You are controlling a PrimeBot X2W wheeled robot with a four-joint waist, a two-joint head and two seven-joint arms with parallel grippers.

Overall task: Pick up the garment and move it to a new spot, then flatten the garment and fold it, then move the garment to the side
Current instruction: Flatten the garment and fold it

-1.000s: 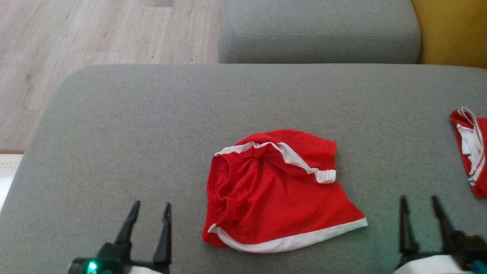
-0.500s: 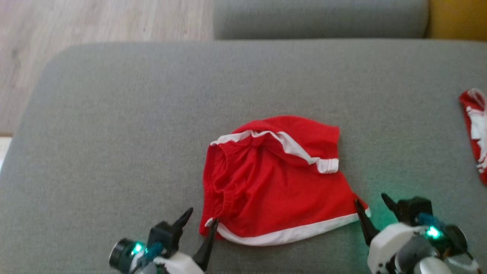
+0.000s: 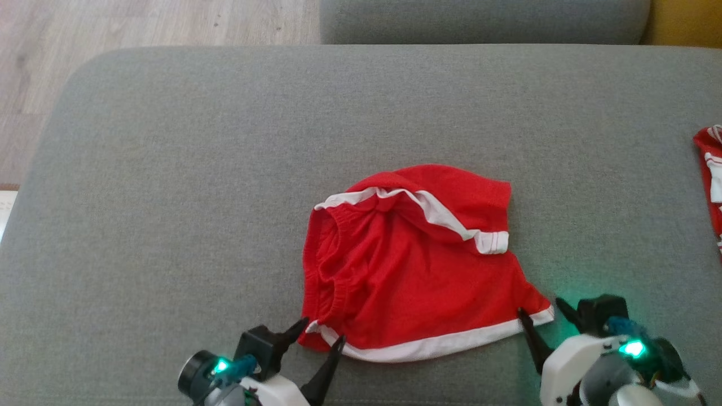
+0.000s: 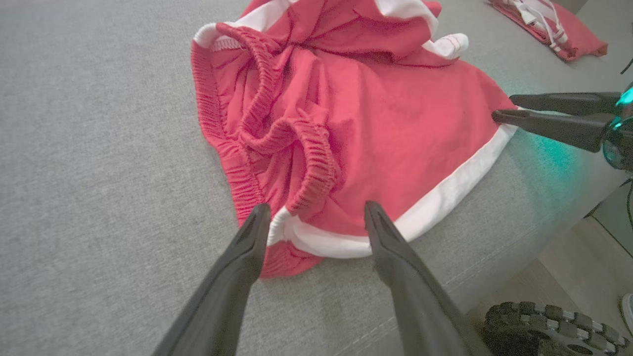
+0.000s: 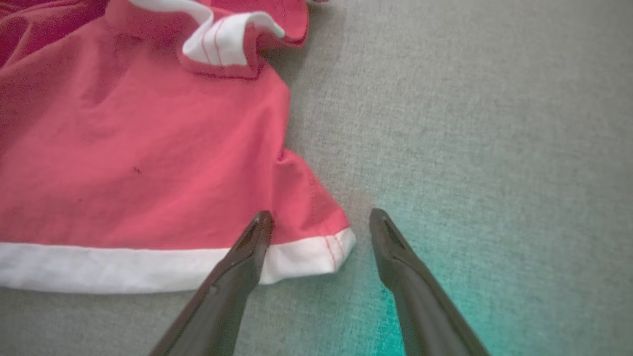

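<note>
The garment (image 3: pixel 406 270), red shorts with white trim, lies crumpled on the grey sofa cushion (image 3: pixel 197 169). My left gripper (image 3: pixel 322 331) is open at its near left corner. In the left wrist view the fingers straddle the white hem and elastic waistband of the garment (image 4: pixel 385 123), left gripper (image 4: pixel 316 207) low over the cloth. My right gripper (image 3: pixel 539 307) is open at the near right corner. The right wrist view has that white-hemmed corner of the garment (image 5: pixel 148 148) lying between the right gripper (image 5: pixel 320 213) fingers. The right gripper (image 4: pixel 503 108) also appears in the left wrist view.
A second red-and-white cloth (image 3: pixel 712 180) lies at the cushion's right edge. Another grey cushion (image 3: pixel 479 20) sits behind, with wooden floor (image 3: pixel 141 22) at the far left. The cushion's near edge runs just below the garment, with my wheel (image 4: pixel 544 326) under it.
Both grippers have advanced, turned inward, and reached the garment's two near corners, staying open. The head camera has tilted down slightly. The garment has not moved.
</note>
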